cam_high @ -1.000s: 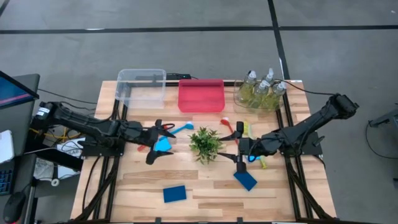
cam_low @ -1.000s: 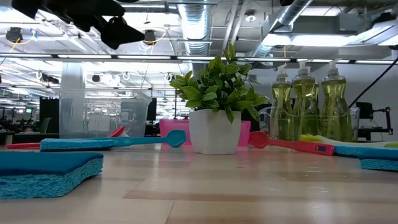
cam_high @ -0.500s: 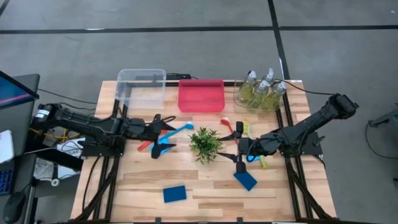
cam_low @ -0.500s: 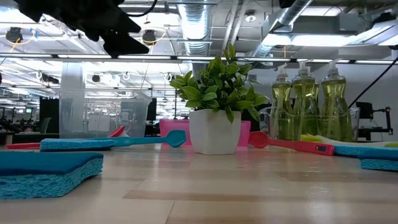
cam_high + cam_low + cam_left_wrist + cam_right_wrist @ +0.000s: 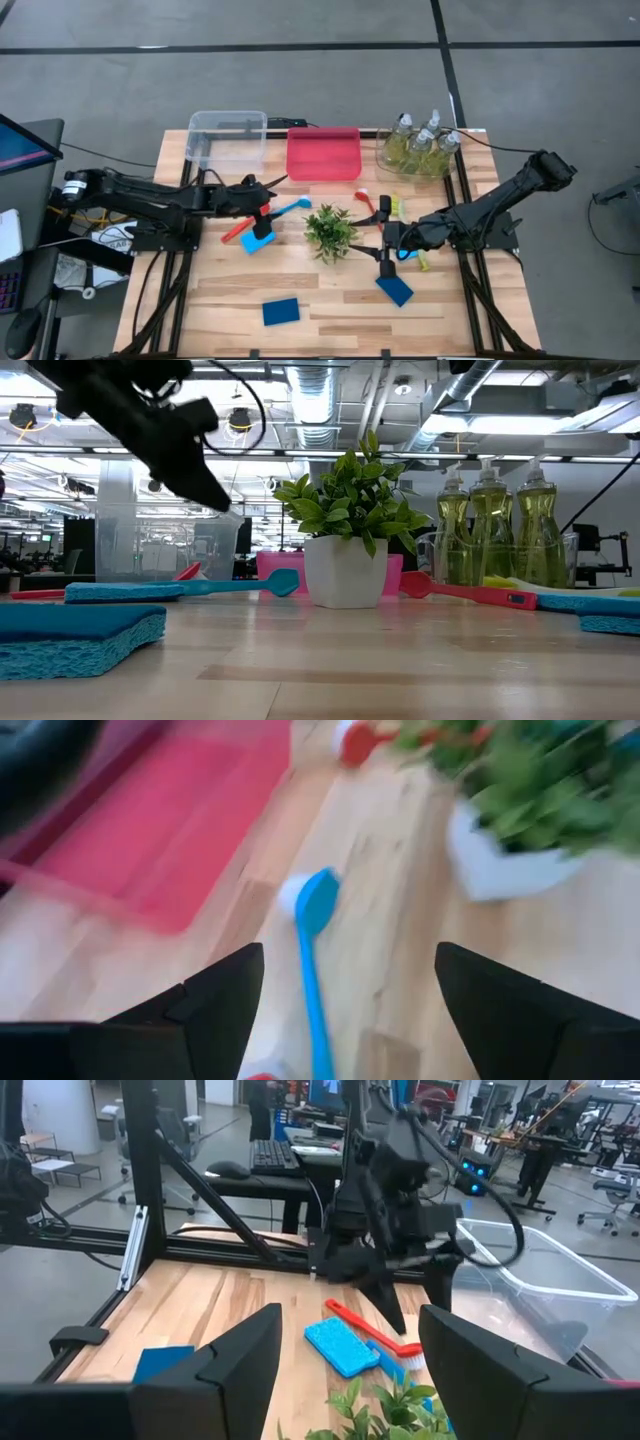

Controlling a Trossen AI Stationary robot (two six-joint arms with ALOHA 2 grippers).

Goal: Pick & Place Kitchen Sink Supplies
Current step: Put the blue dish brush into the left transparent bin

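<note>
Your left hand (image 5: 262,203), fingers spread and holding nothing, hangs above the blue brush (image 5: 290,209) near the middle of the surface (image 5: 330,300), just in front of the pink bin (image 5: 323,153). Judge the brush light, stiff and thin; it may skid on the wood, so take it mid-handle, across its width. The blue sponge (image 5: 259,240) beside it looks soft and will squash. Your right hand (image 5: 384,256) waits open just right of the plant, over another sponge (image 5: 396,291). The pump bottles (image 5: 420,140) stand at the back right corner. No readable label or writing shows anywhere.
</note>
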